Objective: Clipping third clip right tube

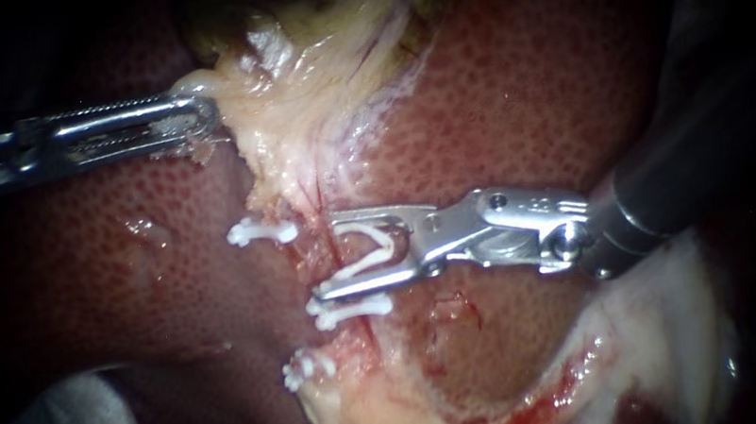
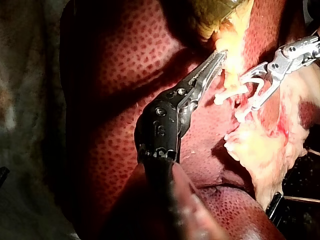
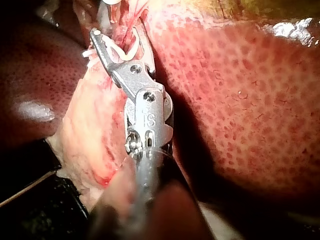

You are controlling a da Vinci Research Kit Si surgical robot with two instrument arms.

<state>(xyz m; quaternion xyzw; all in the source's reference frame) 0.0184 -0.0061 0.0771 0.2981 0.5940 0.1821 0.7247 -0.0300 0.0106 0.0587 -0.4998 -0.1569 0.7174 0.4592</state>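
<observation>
Right instrument (image 1: pixel 326 256): nearer; jaws spread, carrying unclosed clip (image 1: pixel 368 246) astride tube (image 1: pixel 332 244)
Tube axis: upright, crossing jaws; between upper clip (image 1: pixel 262 232) and lower clip (image 1: pixel 351 312)
Left instrument (image 1: pixel 208 117): pinching pale tissue (image 1: pixel 241 94)

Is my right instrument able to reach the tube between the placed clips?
Likely yes: the right instrument holds its loaded clip astride the tube between upper clip and middle clip; left instrument holds the gallbladder aside.

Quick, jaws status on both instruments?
Left instrument: jaws shut on pale tissue.
Right instrument: jaws wide apart, holding a white clip that is not yet closed.
</observation>
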